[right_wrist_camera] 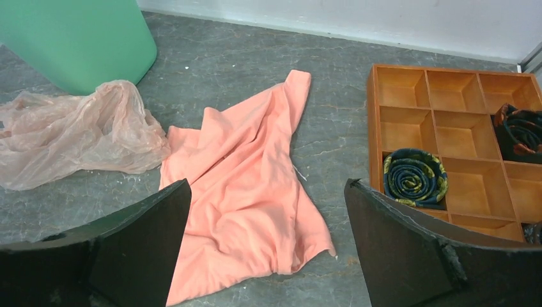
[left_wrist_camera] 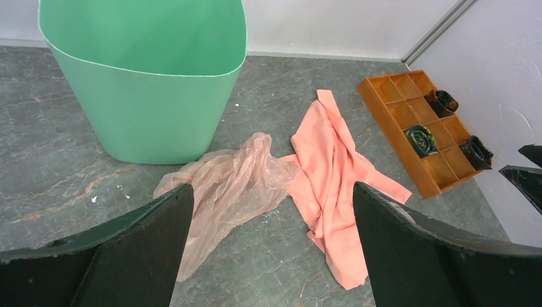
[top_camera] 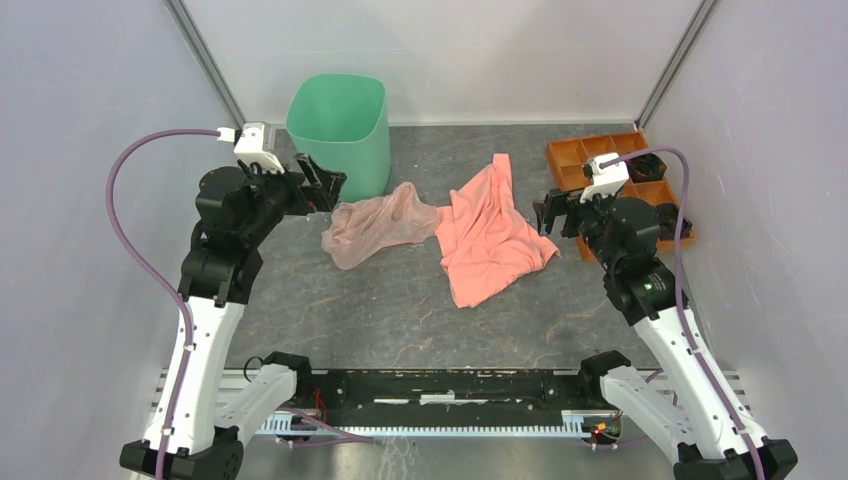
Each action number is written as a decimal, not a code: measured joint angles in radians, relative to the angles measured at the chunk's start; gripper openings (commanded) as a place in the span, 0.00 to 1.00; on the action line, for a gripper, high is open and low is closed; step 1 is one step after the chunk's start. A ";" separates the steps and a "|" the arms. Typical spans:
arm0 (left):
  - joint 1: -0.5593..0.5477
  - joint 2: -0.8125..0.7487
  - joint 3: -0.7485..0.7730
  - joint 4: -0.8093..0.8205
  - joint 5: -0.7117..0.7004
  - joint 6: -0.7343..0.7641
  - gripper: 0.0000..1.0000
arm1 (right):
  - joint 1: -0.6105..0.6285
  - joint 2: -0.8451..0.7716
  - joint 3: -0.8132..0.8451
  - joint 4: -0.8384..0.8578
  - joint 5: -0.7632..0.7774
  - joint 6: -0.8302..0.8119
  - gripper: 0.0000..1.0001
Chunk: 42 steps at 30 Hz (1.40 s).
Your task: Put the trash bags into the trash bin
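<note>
Right, your bag (top_camera: 375, 228) lies crumpled on the surface (top_camera: 400, 310) just in front of the bin (top_camera: 345, 150), one end up close to the bin's foot, though you can't tell from here whether it touches. None of it is inside yet. On the side away from the bin its edge meets the cloth (top_camera: 490, 235), so watch that border.

Your left end effector (top_camera: 325, 185) hangs beside the bin's front left, jaws spread wide, nothing in them, and its wrist view looks down at an angle onto the bag. Your right end effector (top_camera: 545, 215) is just as wide open and just as empty, well away from the bin on the far side of the cloth, by the tray (top_camera: 575, 155).

Now, the bag itself looks like thin, crinkly film, so expect it to be almost weightless, limp and a bit slippery. It should collapse rather than resist, and a flat edge may slide out of a pinch. Go for the raised, bunched hump in the part nearest the bin, where several layers gather. Stay off the end against the cloth, or you may drag the cloth along. Expect loose film to trail below your grip, so judge your lift by the rim.
</note>
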 measured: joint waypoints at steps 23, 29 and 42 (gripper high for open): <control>0.000 0.010 -0.106 -0.043 0.052 -0.054 1.00 | 0.276 0.484 0.000 0.302 -0.230 0.125 0.98; 0.005 0.063 -0.122 -0.068 0.016 -0.127 1.00 | 0.314 0.651 0.005 0.412 -0.268 0.146 0.98; 0.047 0.299 -0.082 0.080 0.091 -0.336 0.96 | 0.307 1.066 0.277 0.536 -0.278 0.116 0.98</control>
